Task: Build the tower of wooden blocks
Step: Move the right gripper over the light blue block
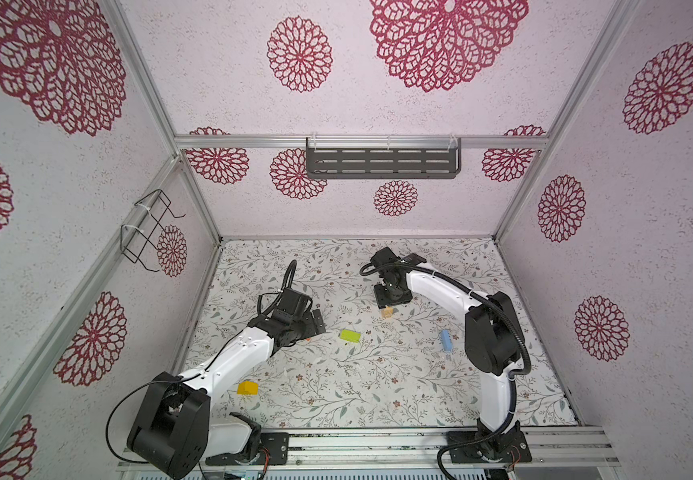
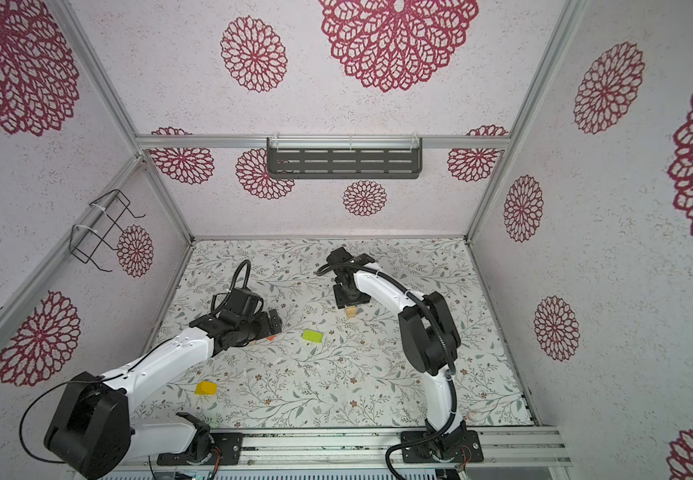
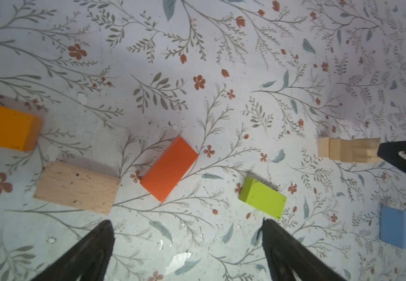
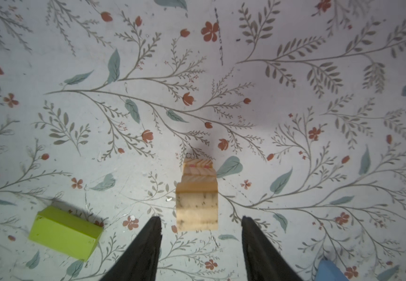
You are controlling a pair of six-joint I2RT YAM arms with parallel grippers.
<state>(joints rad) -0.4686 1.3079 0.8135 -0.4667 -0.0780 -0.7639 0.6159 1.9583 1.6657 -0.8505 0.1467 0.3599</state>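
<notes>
Tower (image 1: 387, 311) mid mat (image 1: 336, 374), toward back, under R gripper (image 4: 200, 217): fingers spread either side of its top, not touching. L gripper (image 3: 187, 221) spread wide above mat nr red-orange block (image 3: 169, 169); green block (image 1: 349, 336) betw. arms.

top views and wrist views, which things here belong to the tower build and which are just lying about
Belong to the job:
wood block tower, begun under the right arm
lime green block
light blue block
yellow block
red-orange block
orange block
plain block

Just there:
slotted shelf on the back wall
wire rack on the left wall
</notes>
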